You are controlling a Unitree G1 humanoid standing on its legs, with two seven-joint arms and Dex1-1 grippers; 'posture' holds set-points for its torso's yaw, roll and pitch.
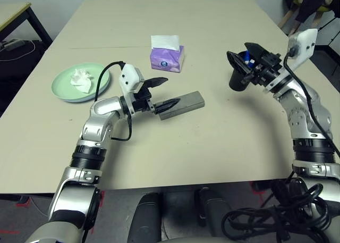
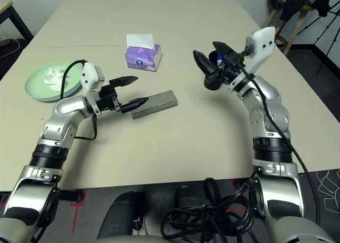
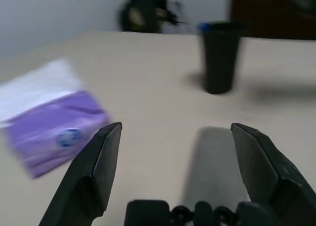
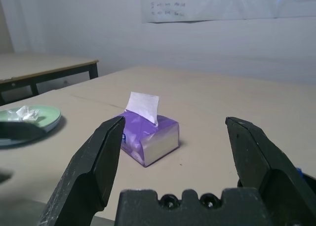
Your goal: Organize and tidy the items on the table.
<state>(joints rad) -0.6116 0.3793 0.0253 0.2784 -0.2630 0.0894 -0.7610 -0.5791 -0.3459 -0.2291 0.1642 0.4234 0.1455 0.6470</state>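
A grey glasses case [image 1: 186, 102] lies at the middle of the beige table [image 1: 212, 147]. My left gripper [image 1: 171, 91] stands open at the case's left end, and the case [image 3: 215, 166] shows between its fingers in the left wrist view. A black cup [image 1: 236, 78] with blue-capped pens [image 1: 248, 56] stands to the right. My right gripper [image 1: 243, 54] hovers open just above the cup and holds nothing. The purple tissue box [image 1: 167, 58] sits behind the case. A pale green plate [image 1: 61, 92] at the left carries a crumpled white tissue [image 1: 81, 79].
A smaller black-legged desk [image 1: 13, 14] stands off the table's far left corner. A chair with dark things [image 1: 308, 3] is beyond the far right corner. The table's near edge runs close in front of both arms.
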